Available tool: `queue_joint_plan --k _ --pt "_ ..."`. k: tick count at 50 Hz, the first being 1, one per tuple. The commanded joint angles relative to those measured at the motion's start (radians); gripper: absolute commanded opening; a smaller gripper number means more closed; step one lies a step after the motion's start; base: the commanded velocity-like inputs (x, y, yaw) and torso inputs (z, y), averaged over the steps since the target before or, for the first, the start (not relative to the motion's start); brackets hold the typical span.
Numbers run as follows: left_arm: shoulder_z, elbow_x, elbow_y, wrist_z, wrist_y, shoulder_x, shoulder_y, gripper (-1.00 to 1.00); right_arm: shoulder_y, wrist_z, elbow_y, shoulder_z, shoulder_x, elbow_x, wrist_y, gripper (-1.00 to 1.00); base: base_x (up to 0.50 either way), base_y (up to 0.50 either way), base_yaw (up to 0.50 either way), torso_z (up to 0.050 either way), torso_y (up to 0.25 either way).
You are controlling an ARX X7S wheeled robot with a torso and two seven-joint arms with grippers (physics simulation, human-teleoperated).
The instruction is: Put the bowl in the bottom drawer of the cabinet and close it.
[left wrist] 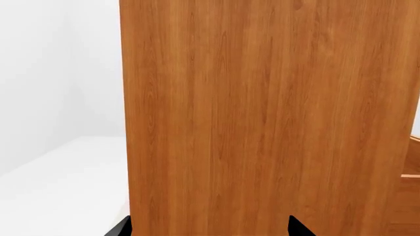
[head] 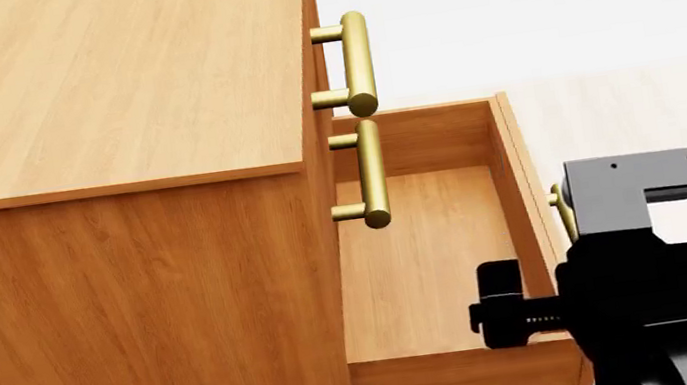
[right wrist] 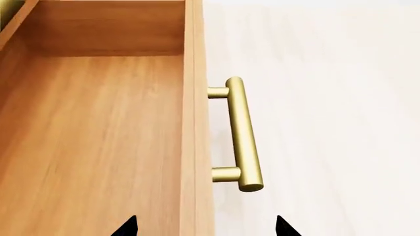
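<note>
The bowl is out of view in every frame. The orange-brown cabinet (head: 99, 85) fills the left of the head view, and its bottom drawer (head: 427, 251) is pulled out with a bare wooden floor. My right gripper (right wrist: 204, 227) is open, its black fingertips (right wrist: 128, 227) on either side of the drawer's front panel, just short of the brass handle (right wrist: 243, 137). In the head view the right arm (head: 639, 282) hangs over the drawer's front corner. My left gripper (left wrist: 210, 228) is open and faces the cabinet's (left wrist: 262, 123) plain side panel at close range.
Two upper drawers are shut, their brass handles (head: 356, 59) (head: 372, 173) sticking out above the open drawer. Pale floor (right wrist: 328, 98) lies beyond the drawer front. White floor (left wrist: 59, 187) and wall lie beside the cabinet.
</note>
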Motion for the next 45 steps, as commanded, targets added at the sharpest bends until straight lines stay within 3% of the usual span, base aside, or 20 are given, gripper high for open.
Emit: queue_joint_plan --k 1,45 --pt "0.004 -0.001 0.010 -0.009 -0.007 -0.006 0.001 1.00 -0.002 -0.004 0.055 -0.006 0.005 -0.005 -0.027 1.00 0.00 0.00 0.00 0.000 0.000" --pt "0.014 -0.016 0.012 -0.025 -0.006 -0.020 -0.001 1.00 -0.011 0.054 0.152 0.018 0.043 -0.062 -0.162 1.00 0.00 0.00 0.00 0.000 0.000"
